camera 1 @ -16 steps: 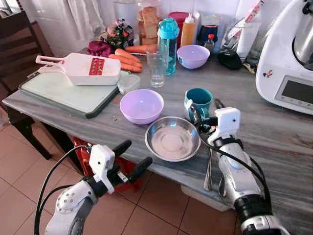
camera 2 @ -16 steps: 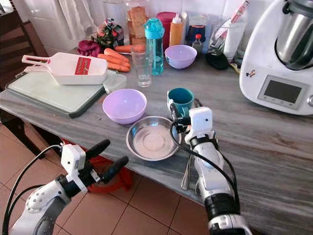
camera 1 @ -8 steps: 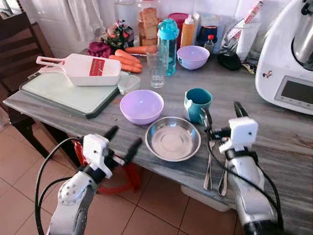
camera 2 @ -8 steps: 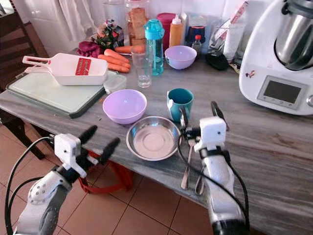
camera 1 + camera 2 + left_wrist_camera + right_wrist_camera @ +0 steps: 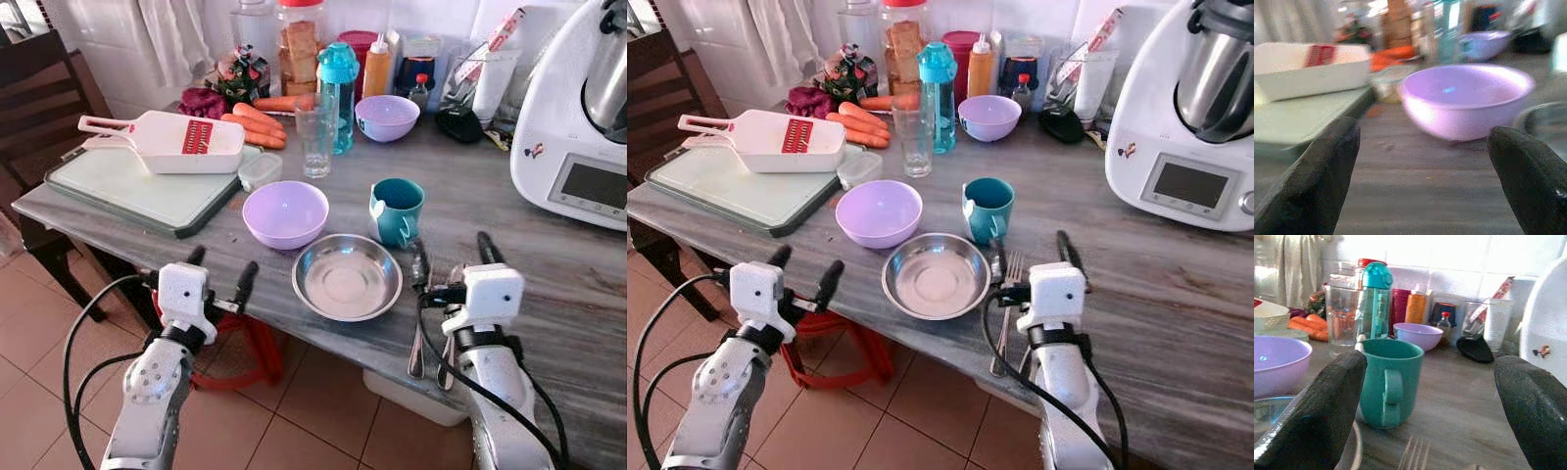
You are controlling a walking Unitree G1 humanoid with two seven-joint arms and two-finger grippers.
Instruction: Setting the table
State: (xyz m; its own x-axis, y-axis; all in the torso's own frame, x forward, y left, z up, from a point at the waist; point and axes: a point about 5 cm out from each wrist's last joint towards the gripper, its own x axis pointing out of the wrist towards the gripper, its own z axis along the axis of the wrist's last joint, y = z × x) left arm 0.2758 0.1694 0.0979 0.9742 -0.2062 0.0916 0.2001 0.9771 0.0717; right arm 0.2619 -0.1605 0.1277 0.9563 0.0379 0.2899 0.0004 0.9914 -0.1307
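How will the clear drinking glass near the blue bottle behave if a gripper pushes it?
The glass is tall and narrow, so it may tip rather than slide. It looks empty, probably light. Its smooth wall may slip. The blue bottle stands close behind it and might get knocked.

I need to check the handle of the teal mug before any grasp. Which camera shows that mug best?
The right wrist view: the teal mug stands close, sharp, handle facing the camera, between the open right gripper fingers. Both eye views show it smaller from above, beside the steel bowl. The blurred left wrist view faces the lilac bowl.
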